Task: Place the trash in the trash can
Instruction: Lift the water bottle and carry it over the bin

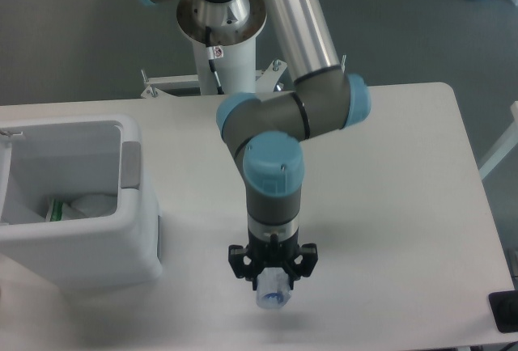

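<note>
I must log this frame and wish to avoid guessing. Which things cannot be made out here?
- Bottle: only its clear lower end shows; the gripper covers the rest.
- Wrapper: small, partly behind the trash can wall.
- Trash can: cut off by the left edge.

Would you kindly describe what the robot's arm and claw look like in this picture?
The arm has shiny silver tube links, dark grey rounded joints and light blue end caps. At its tip sits a small black two-finger claw. The base column is white with a small label and a thin black cable.
</note>
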`<state>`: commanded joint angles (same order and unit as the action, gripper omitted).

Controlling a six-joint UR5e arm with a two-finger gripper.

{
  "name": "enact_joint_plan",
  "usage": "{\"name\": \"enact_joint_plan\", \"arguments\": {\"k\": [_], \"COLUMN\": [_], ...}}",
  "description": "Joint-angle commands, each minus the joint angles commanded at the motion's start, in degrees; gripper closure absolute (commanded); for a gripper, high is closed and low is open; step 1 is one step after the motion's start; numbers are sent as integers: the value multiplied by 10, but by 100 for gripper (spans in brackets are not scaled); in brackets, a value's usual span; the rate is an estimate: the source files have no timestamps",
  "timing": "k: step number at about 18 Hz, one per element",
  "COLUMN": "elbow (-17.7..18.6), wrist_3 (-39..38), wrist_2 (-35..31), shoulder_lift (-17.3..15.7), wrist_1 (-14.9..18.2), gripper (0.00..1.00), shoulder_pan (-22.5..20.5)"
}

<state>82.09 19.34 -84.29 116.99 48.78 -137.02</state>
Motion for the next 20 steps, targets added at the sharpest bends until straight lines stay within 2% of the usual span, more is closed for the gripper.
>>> {"name": "enact_joint_plan", "arguments": {"k": [3,6,10,15,18,20], "elbow": [-11,-30,-53,-60,-63,-62], "wrist_3": [3,1,1,-4,-18,-20], "wrist_2": [22,63,131,223,230,237], "shoulder_lift": [-44,-75,-101,-141,-155,-159], "wrist_1": [-14,-58,-67,-76,-76,-76], "gripper": [36,36,36,36,36,36], "shoulder_pan": [-16,-24,-23,-16,-9,16]}}
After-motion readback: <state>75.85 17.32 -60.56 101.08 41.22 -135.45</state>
